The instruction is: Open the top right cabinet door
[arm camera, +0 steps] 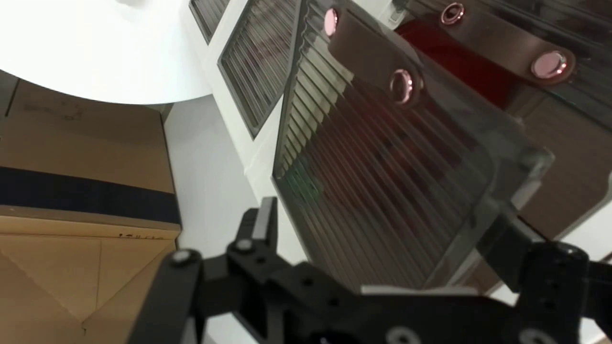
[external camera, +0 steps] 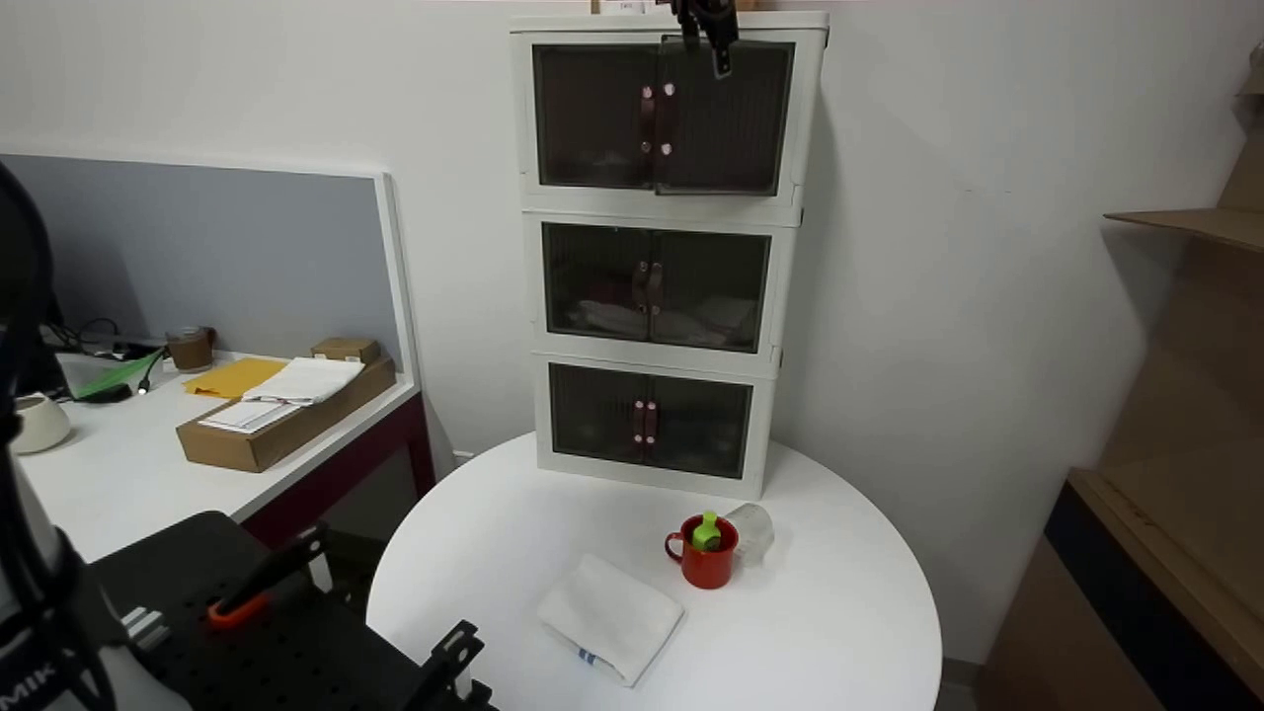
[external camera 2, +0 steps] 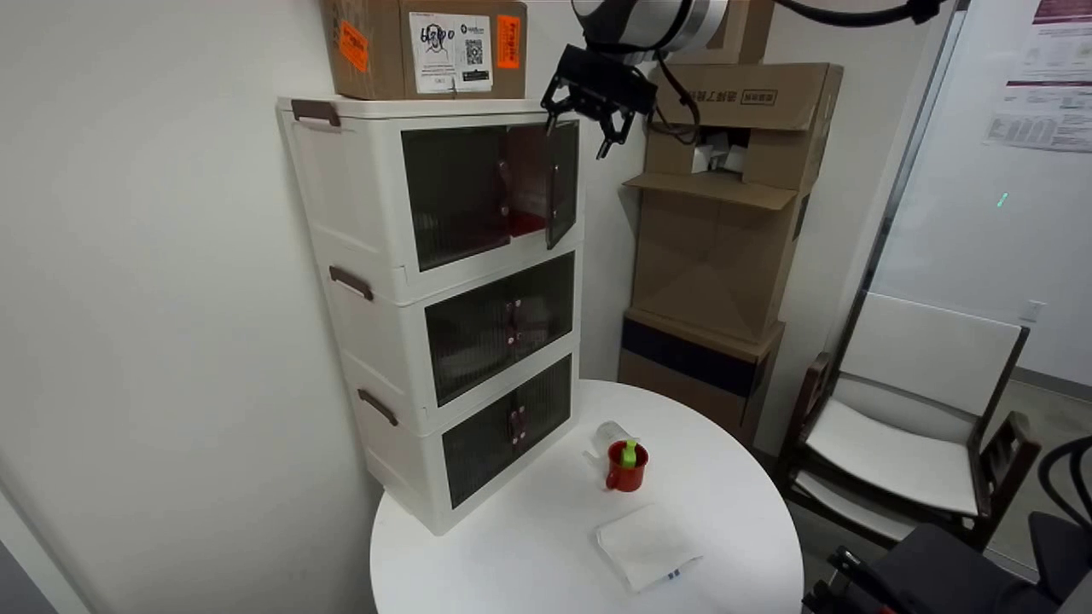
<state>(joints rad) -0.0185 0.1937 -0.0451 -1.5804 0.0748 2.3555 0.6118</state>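
Note:
The top right cabinet door (external camera: 736, 133) is dark, ribbed and see-through, with a brown handle (arm camera: 368, 57) held by pinkish studs. It stands partly open, swung outward, in the exterior view (external camera 2: 565, 192) and the wrist view (arm camera: 373, 181). My gripper (external camera 2: 577, 141) is at the door's top edge, fingers pointing down and spread wide. In the wrist view, the gripper (arm camera: 382, 212) has one finger by the door's free upper corner, its tip partly behind the door edge; whether it touches is unclear. The other finger is outside, in front of the door. Nothing is held between them.
The top left door (external camera 2: 456, 196) is shut. Something red (external camera 2: 526, 223) shows inside the top cabinet. A cardboard box (external camera 2: 426, 51) stands on the cabinet. Cardboard boxes (external camera 2: 708, 264) are stacked beside it. The round table (external camera: 839, 592) bears a red mug (external camera: 707, 563), a clear cup (external camera: 754, 528) and a white cloth (external camera: 612, 617).

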